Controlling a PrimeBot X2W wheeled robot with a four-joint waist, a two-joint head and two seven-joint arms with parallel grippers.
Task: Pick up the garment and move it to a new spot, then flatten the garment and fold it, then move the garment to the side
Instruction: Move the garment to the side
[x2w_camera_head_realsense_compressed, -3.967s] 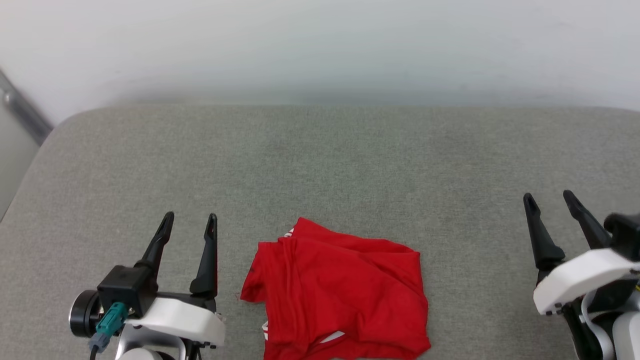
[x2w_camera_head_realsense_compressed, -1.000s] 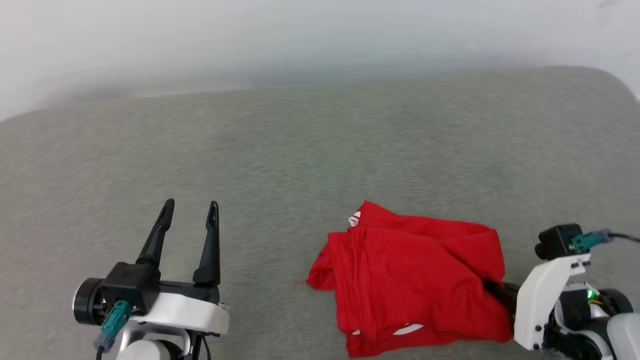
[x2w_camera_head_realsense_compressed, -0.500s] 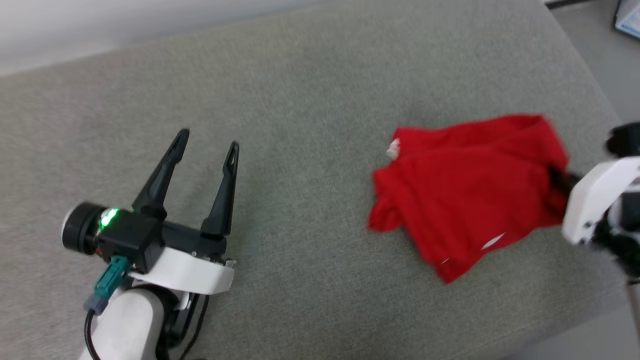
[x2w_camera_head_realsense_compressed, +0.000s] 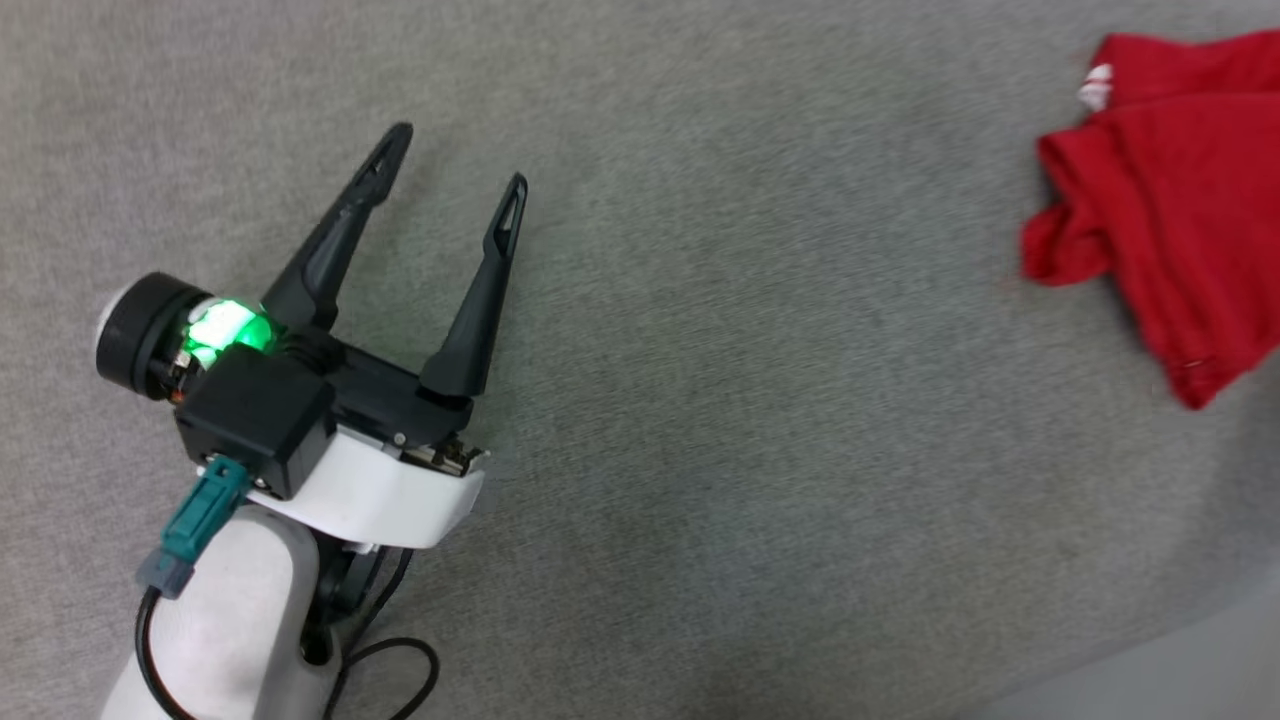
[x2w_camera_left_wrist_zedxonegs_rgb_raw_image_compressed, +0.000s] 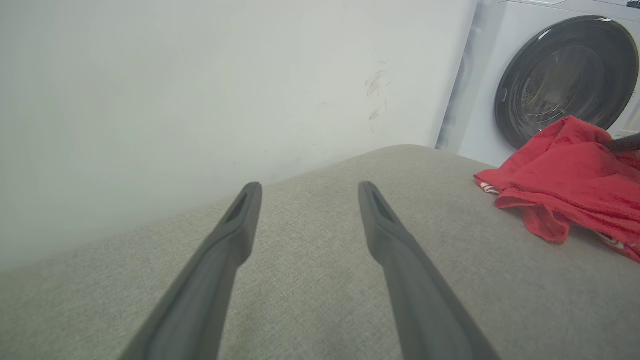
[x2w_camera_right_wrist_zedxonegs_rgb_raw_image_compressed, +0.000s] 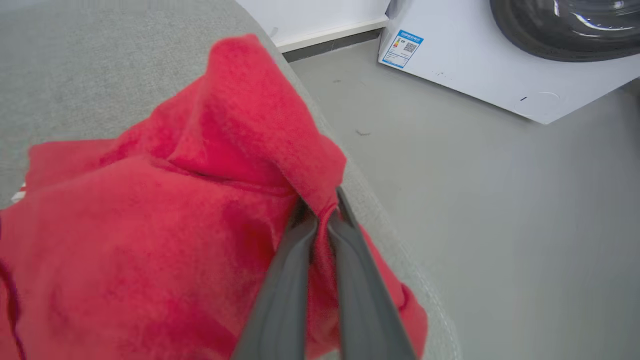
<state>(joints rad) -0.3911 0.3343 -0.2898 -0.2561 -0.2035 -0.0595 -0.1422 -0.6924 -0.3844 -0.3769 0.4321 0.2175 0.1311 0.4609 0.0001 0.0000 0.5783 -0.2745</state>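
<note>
The folded red garment (x2w_camera_head_realsense_compressed: 1170, 210) lies at the right edge of the head view on the grey cushion (x2w_camera_head_realsense_compressed: 720, 400), a bit of white trim at its top. In the right wrist view my right gripper (x2w_camera_right_wrist_zedxonegs_rgb_raw_image_compressed: 320, 207) is shut on a raised fold of the garment (x2w_camera_right_wrist_zedxonegs_rgb_raw_image_compressed: 150, 215), close to the cushion's edge. My left gripper (x2w_camera_head_realsense_compressed: 455, 160) stands open over bare cushion, far left of the garment. The left wrist view shows its fingers (x2w_camera_left_wrist_zedxonegs_rgb_raw_image_compressed: 240, 225) spread apart, with the garment (x2w_camera_left_wrist_zedxonegs_rgb_raw_image_compressed: 565, 175) off to the right. The letters and number are hidden.
A white washing machine (x2w_camera_left_wrist_zedxonegs_rgb_raw_image_compressed: 560, 75) with a dark round door stands beyond the cushion's end. Grey floor (x2w_camera_right_wrist_zedxonegs_rgb_raw_image_compressed: 500, 200) lies beside the cushion on the garment's side. A pale wall (x2w_camera_left_wrist_zedxonegs_rgb_raw_image_compressed: 200, 90) runs behind the cushion.
The head camera has swung and tilted down. The right gripper closed on the garment's right edge and dragged it toward the cushion's right end. The left gripper stayed open.
</note>
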